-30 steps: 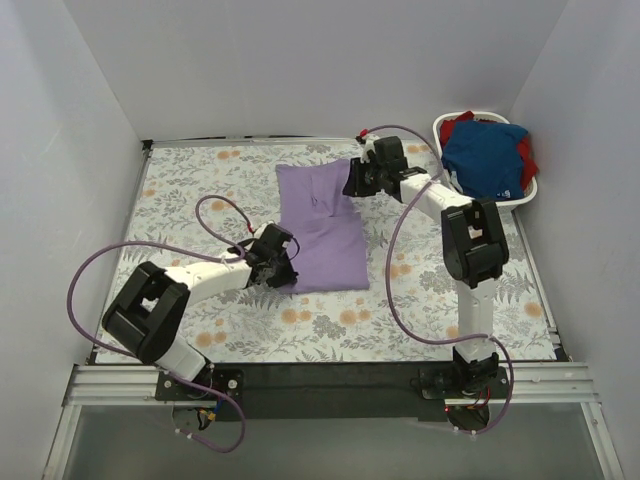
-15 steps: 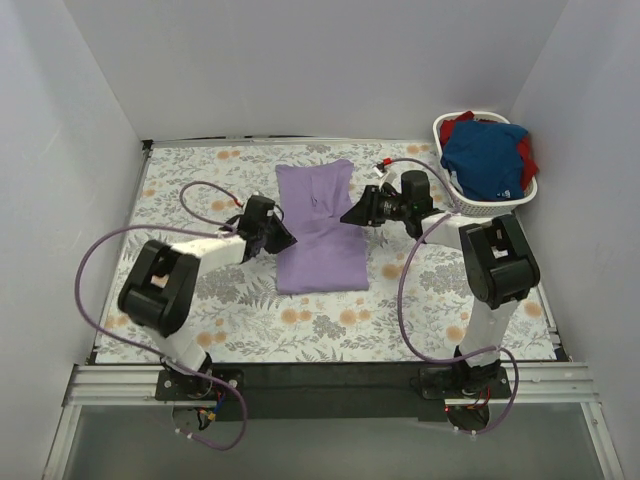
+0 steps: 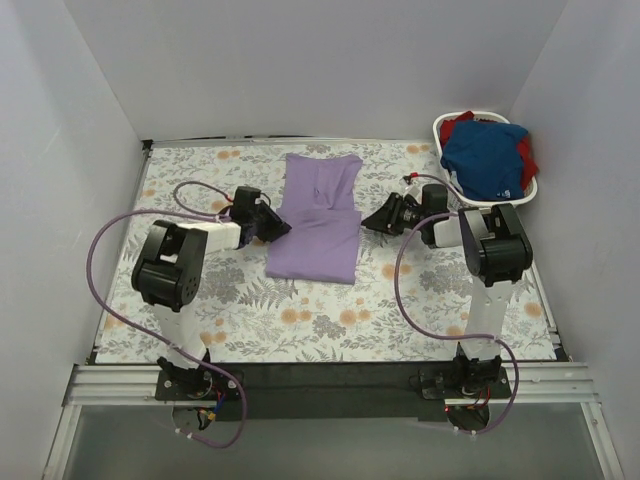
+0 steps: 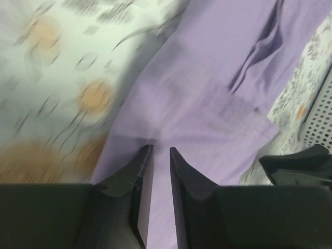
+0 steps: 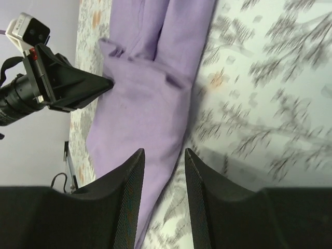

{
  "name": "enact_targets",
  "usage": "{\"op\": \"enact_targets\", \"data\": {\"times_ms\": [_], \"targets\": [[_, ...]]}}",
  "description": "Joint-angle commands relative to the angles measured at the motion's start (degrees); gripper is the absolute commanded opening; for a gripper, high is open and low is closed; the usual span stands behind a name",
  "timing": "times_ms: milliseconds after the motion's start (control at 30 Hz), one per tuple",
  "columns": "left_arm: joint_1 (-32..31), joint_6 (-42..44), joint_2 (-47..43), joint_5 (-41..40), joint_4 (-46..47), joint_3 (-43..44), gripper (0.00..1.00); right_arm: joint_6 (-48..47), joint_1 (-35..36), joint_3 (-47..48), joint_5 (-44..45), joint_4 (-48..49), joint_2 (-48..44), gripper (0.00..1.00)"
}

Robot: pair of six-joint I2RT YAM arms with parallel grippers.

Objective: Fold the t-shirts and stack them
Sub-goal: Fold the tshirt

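The lavender t-shirt [image 3: 318,215] lies folded into a long strip at mid-table, and also shows in the wrist views [image 4: 207,93] [image 5: 145,114]. My left gripper [image 3: 283,229] [image 4: 161,149] sits low at its left edge, jaws a narrow gap apart with cloth showing beneath and nothing pinched. My right gripper [image 3: 370,221] [image 5: 164,151] hovers open over the shirt's right edge, holding nothing. The blue t-shirt [image 3: 485,155] and the red t-shirt [image 3: 523,158] lie bunched in the basket.
The white laundry basket [image 3: 490,207] stands at the far right corner; its mesh wall [image 4: 317,119] shows in the left wrist view. White walls enclose the flowered table [image 3: 200,170] on three sides. Purple cables loop beside both arms.
The left gripper swung from the shirt's near-left corner to its left edge. The right gripper pulled back from the far edge to the right side and opened. The shirt is still about as wide and long as before.
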Motion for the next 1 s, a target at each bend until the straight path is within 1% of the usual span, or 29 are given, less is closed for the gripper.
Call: {"op": "enact_targets", "data": {"times_ms": [0,33,100,133,200,233,267,333,400,433,467,500,533,600,667,767,800,833,900,933,967], "targets": [[-0.1,0.4,-9.7,-0.5,-4.5,-6.3,0.19,1.4,1.8,-5.7,-0.6,3.0,-9.5,0.44],[-0.9,0.3,-14.6,-0.5,-4.7,-8.0,0.21,1.7,2.6,-7.1,-0.6,3.5,-13.3,0.44],[-1.6,0.2,-19.2,0.0,-5.1,-12.2,0.22,2.6,5.6,-11.0,-0.7,4.2,-16.8,0.44],[-1.8,0.0,-22.9,0.2,-5.1,-13.5,0.22,3.6,6.7,-12.1,-0.6,4.6,-19.6,0.44],[-2.1,0.2,-26.0,0.3,-5.2,-17.6,0.22,5.2,10.5,-15.8,-0.8,7.1,-21.6,0.45],[-2.3,0.0,-27.7,0.0,-5.2,-18.8,0.22,7.8,13.0,-17.1,-0.7,8.5,-22.3,0.46],[-2.4,0.0,-28.0,0.2,-5.2,-20.2,0.22,9.0,14.4,-18.1,-0.8,11.8,-22.2,0.46],[-2.3,0.0,-27.4,0.7,-5.2,-22.7,0.20,11.9,16.5,-20.6,-0.7,14.8,-20.0,0.46],[-2.3,-0.1,-25.4,0.7,-6.8,-24.1,0.18,14.2,18.2,-22.4,-0.3,20.9,-17.2,0.46],[-2.3,-0.3,-24.8,0.3,-6.7,-24.7,0.17,15.4,18.4,-24.0,-0.2,23.1,-13.7,0.46],[-2.3,-0.5,-23.9,-1.1,-6.8,-25.1,0.16,17.6,18.2,-25.1,-0.1,25.3,-11.8,0.46],[-2.3,-0.9,-23.6,-1.8,-7.3,-25.6,0.15,18.4,18.1,-25.8,0.6,29.5,-10.0,0.45],[-2.2,-1.1,-23.4,-2.6,-7.8,-26.1,0.15,18.9,17.4,-27.7,1.1,30.8,-7.0,0.45],[-2.2,-1.4,-23.5,-4.5,-10.4,-26.2,0.14,20.4,16.6,-29.6,2.2,33.5,-4.7,0.45],[-2.2,-2.2,-24.0,-5.2,-13.0,-26.2,0.14,20.8,14.9,-32.8,2.9,33.6,-3.7,0.45],[-2.2,-2.8,-28.2,-4.8,-15.6,-28.1,0.15,19.0,13.3,-35.3,3.8,30.1,-6.7,0.45],[-2.2,-2.8,-29.9,-5.1,-16.6,-28.5,0.16,16.1,13.1,-35.6,4.2,27.2,-8.3,0.45],[-2.3,-2.2,-33.6,-5.4,-17.4,-28.6,0.19,14.3,13.2,-35.5,4.5,20.9,-11.9,0.45],[-2.5,-1.1,-37.4,-7.4,-20.3,-28.0,0.22,9.8,13.4,-34.1,7.0,12.4,-16.3,0.45],[-2.5,0.2,-40.6,-8.4,-21.7,-27.5,0.26,5.6,13.6,-33.2,8.2,4.0,-20.7,0.45],[-2.7,1.0,-41.9,-9.2,-23.3,-25.7,0.28,3.6,13.6,-32.5,9.4,-0.3,-22.6,0.45]]}}
